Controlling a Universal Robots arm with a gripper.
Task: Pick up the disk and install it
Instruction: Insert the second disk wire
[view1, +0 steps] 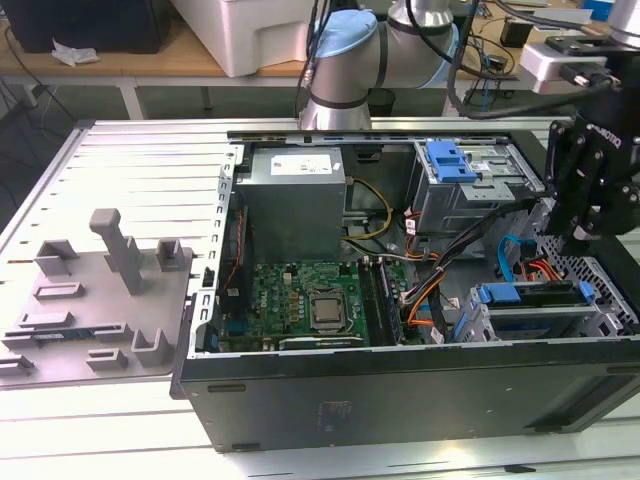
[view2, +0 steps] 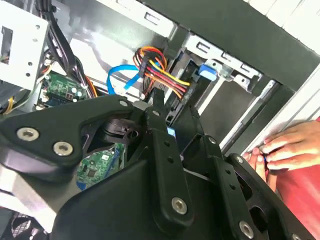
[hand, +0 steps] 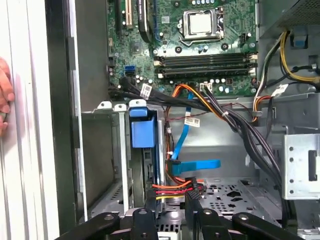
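The gripper (hand: 171, 199) is seen low over the corner bay of an opened computer case (view1: 400, 400), with its two fingers (hand: 150, 200) set a moderate way apart and nothing clamped between them. A bundle of red, yellow and black power wires (hand: 172, 186) is crossed in the gap between the fingertips, and a flat blue data cable (hand: 192, 166) is looped just beyond it.

The disk (view1: 530, 294) is found standing on edge in the drive bay at the exterior view's right, just below the gripper (view1: 578, 238), its blue bracket turned upward. In the first wrist view its blue end tab (hand: 142, 131) is seen directly ahead of one finger.

Access to the bay is crowded by a thick black cable loom (hand: 240, 127) and orange wires (hand: 186, 89). Further off, a grey metal cage (view1: 470, 190) with a blue latch, a grey power supply box (view1: 295, 200) and the green mainboard (view1: 300, 300) are laid out. A person's hands are seen out beyond the case's outer rim, beside the bay.
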